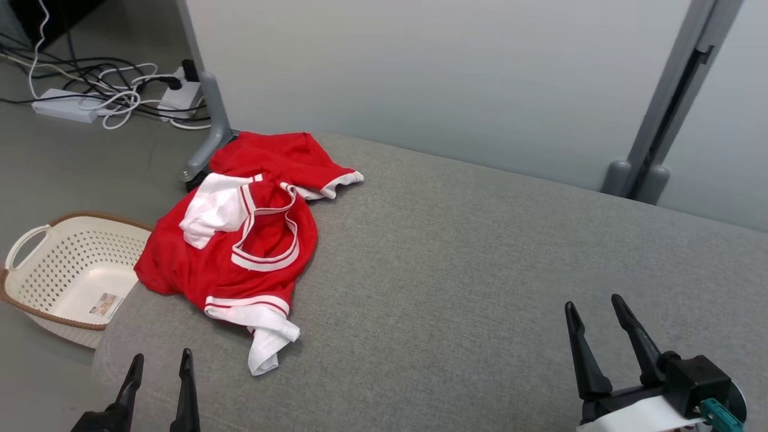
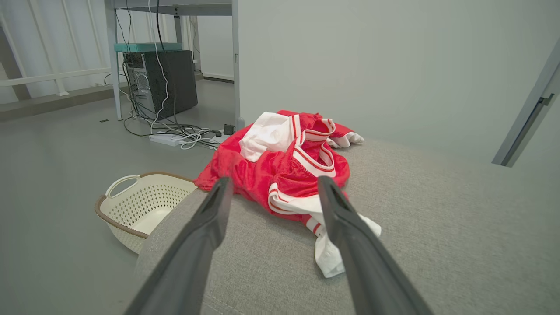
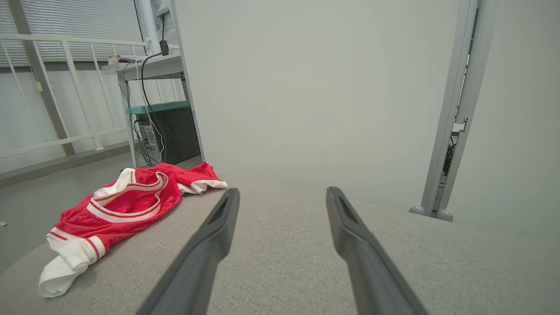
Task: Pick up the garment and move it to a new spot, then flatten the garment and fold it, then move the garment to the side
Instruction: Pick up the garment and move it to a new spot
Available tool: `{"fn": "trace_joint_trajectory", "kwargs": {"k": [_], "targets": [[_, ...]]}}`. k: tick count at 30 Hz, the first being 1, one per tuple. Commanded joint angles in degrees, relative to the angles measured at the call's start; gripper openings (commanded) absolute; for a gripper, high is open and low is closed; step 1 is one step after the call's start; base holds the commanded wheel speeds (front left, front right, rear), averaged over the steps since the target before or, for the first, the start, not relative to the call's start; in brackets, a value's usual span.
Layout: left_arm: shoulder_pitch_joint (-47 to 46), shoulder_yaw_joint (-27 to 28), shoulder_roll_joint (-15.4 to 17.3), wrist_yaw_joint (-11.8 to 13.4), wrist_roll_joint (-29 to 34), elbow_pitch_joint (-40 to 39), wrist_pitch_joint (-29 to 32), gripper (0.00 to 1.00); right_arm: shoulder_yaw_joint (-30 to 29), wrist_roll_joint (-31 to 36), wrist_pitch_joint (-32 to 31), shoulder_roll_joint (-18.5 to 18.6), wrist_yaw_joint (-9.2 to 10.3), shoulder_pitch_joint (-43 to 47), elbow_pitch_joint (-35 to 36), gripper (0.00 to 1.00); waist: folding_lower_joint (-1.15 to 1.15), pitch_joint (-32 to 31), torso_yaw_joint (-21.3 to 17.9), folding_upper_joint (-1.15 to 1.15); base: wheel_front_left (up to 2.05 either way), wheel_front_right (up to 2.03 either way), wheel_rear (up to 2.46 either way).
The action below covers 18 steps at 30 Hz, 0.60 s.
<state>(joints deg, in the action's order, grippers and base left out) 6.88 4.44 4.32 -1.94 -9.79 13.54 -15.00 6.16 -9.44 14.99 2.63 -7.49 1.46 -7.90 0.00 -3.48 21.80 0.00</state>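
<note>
At the far left corner of the grey fabric-covered worktop (image 1: 480, 270), the red and white garment (image 1: 240, 252) lies crumpled in a heap. Its striped trim and white lining are turned outward, and one white end trails toward the near edge. Its left portion sits on the rounded left edge and appears to overhang it, just beside the white laundry basket (image 1: 66, 258) standing on the floor.

Left gripper (image 1: 163, 355): released, jaws wide, nothing between them, at the near left edge, short of the garment. Right gripper (image 1: 593, 302): likewise released and empty, near right, well apart from the garment.

Progress, as judged: no step is done. The garment is not yet lifted, relocated, flattened, folded or set aside; the whole sequence remains.

Clearance: the centre and right of the worktop are bare and offer ample room for laying out and folding. The pale partition panel (image 1: 420, 72) runs along the far edge, and its post foot (image 1: 207, 150) stands just beside the garment's far end. A pull toward the near right looks the safer line.

Risk noted: a drag to the left could tip the garment into the basket. Cables and power strips (image 1: 90, 102) lie on the floor at far left, off the working area.
</note>
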Motion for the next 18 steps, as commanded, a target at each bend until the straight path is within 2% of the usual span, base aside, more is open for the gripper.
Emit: {"fn": "trace_joint_trajectory", "kwargs": {"k": [1,6,10,13,14,18], "targets": [[-0.21,0.13,-0.19,0.18,-0.67,-0.5,-0.27,1.0,0.38,-0.3,0.31,0.46,-0.01,-0.24,0.17,1.0,0.0,0.44,0.42,0.0,0.0,0.0,0.0],[-5.04,0.45,-0.45,-0.79,-3.48,-0.21,0.1,1.0,1.31,1.28,0.31,0.46,-0.01,-1.59,1.04,1.0,0.0,5.99,-1.98,0.0,0.0,0.0,0.0],[-13.37,0.7,0.26,-1.35,-6.22,2.56,4.51,1.0,0.89,3.31,0.31,1.0,-0.01,-4.12,1.99,1.0,0.0,14.01,-4.27,0.0,0.0,0.0,0.0],[-20.97,0.96,1.8,-1.17,-7.08,7.34,9.14,1.0,0.56,3.7,0.3,2.46,-0.01,-6.31,2.73,1.0,0.0,19.7,-5.8,0.0,0.0,0.0,0.0],[-20.97,0.96,1.8,-1.17,-7.08,7.34,9.14,1.0,0.56,3.7,0.3,2.46,-0.01,-6.31,2.73,1.0,0.0,19.7,-5.8,0.0,0.0,0.0,0.0],[-30.89,1.1,4.43,-1.14,-8.2,17.45,16.64,1.0,1.13,3.54,0.31,4.08,-0.01,-8.96,3.1,1.0,0.0,25.49,-7.76,0.0,0.0,0.0,0.0]]}}
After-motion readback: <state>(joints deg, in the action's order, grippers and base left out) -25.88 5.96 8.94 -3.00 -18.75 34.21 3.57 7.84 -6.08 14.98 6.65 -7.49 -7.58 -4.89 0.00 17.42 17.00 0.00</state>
